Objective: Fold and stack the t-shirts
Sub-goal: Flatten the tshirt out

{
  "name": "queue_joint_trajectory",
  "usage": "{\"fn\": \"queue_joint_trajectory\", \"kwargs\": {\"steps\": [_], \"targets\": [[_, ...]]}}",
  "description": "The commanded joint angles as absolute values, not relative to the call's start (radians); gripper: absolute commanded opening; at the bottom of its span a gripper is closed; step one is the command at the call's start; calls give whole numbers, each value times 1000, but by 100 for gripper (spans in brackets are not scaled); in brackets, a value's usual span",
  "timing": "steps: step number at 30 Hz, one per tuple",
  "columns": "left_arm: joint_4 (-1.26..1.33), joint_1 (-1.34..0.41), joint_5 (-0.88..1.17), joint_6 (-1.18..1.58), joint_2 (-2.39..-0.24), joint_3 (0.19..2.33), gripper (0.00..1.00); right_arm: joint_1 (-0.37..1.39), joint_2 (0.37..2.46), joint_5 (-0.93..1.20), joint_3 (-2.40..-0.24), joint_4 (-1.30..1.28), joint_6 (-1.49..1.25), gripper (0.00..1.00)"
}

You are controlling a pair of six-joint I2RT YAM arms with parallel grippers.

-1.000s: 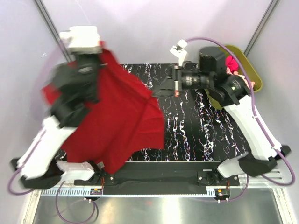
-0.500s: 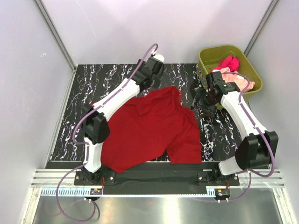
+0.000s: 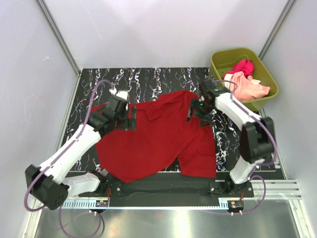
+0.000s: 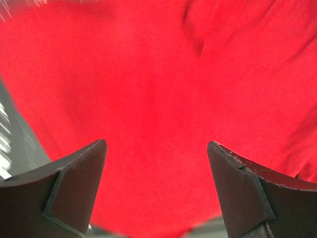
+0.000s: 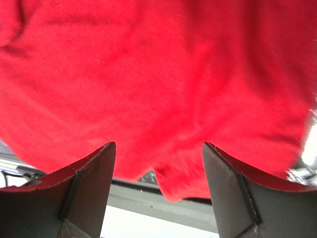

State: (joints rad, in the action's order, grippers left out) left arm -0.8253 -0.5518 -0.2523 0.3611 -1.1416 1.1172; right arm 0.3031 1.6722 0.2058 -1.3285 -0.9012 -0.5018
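On the black table, middle of the frame: deep red t-shirt, spread out, a bit crumpled. Upper right, inside the green tub: peach t-shirt and pink t-shirt. Over the red cloth: left claw at its left side, right claw at its upper right, both wide open, holding nothing.
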Motion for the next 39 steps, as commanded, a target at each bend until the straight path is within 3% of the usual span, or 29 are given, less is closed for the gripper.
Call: {"fn": "queue_joint_trajectory", "kwargs": {"steps": [1, 6, 14, 25, 29, 33, 35, 39], "targets": [[-861, -480, -111, 555, -1184, 996, 89, 376, 1778, 230, -1426, -839, -526, 77], [-871, -338, -64, 632, -1322, 977, 89, 403, 1902, 115, -1477, -874, -532, 79], [-812, -296, -87, 675, -1613, 1058, 94, 396, 1950, 37, -1411, -818, -486, 81], [-816, -235, -29, 661, -2104, 1449, 93, 318, 1936, 12, -1414, -850, -439, 82], [-897, -233, 9, 589, -2273, 1812, 90, 316, 1835, -26, -1424, -891, -405, 83], [-1016, -262, -187, 548, -2191, 1907, 91, 311, 1766, -45, -1417, -933, -391, 86], [-1000, -275, -337, 538, -2084, 1827, 98, 308, 1729, -26, -1396, -937, -393, 88], [-950, -278, -403, 508, -1754, 1539, 99, 308, 1681, 57, -1295, -931, -393, 86]]}}
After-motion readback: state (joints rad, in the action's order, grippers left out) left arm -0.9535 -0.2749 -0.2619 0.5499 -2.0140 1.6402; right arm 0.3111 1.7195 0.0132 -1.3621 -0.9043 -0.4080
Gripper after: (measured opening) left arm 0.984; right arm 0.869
